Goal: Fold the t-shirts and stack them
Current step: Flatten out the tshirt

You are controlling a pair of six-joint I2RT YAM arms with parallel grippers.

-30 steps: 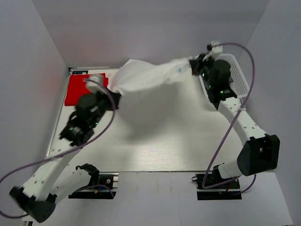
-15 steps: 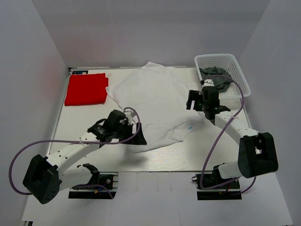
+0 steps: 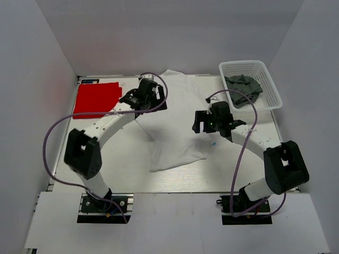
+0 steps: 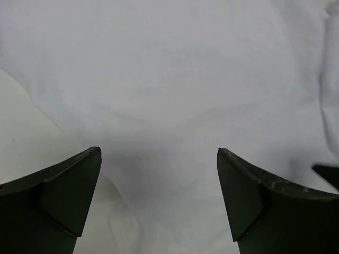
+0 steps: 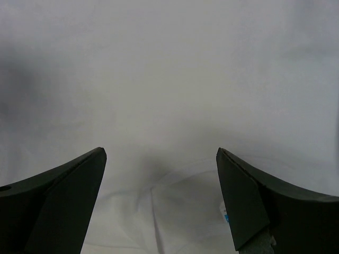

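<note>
Top external: white t-shirt (image 3: pixel 177 114), earlier aloft, now spread on table (image 3: pixel 114 166); left hand (image 4: pixel 159 151), right hand (image 5: pixel 159 151) wide, empty.

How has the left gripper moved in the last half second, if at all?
Yes. The left gripper has swung away from the arm bases toward the far side, ending beside the red t-shirt, open above the white t-shirt.

Top view: bright, even light from above; desk (image 3: pixel 222 177) and walls near white, no glare. Faint soft shadows beside my arms on the white t-shirt (image 3: pixel 177 124). In focus throughout.
Left wrist view: dimmer, grey; cloth low in contrast. A soft shadow lies between the fingers (image 4: pixel 53 203) of my left hand (image 4: pixel 159 156), which are near-black with soft edges.
Right wrist view: same grey cast; shadow darkens the left side; my right hand (image 5: pixel 161 153) is a near-silhouette.
</note>
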